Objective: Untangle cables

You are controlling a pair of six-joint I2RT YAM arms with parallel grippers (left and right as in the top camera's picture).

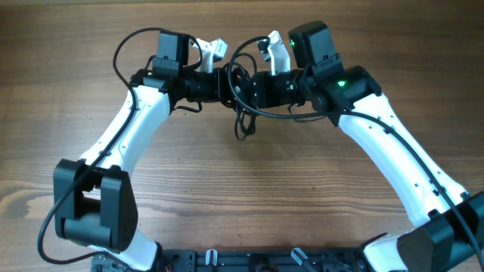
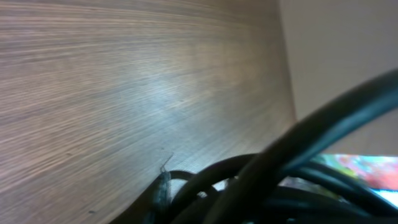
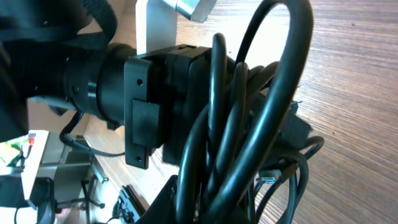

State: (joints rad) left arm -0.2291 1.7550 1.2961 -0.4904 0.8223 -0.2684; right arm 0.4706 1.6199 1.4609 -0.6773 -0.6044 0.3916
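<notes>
From overhead, both arms reach in to meet near the middle of the worktop's far edge, and the cables sit bunched in a dark knot between the left claw and the right claw. One loop of the knot droops toward the near edge, and a thin strand curves out toward the right arm. The left claw is buried in the knot, so I cannot tell whether it is spread or pressed together. In the left wrist view, thick blurred cables fill the lower right corner right against the lens, over bare wood grain. A thin grey-green tip low in the frame is perhaps a cable end, too blurred to say. In the right wrist view, the cables rise in tall loops from the bottom of the frame, where the right claw is pressed together, pinching them. They lie across the black end of the left arm. A small plug hangs among the lower strands.
</notes>
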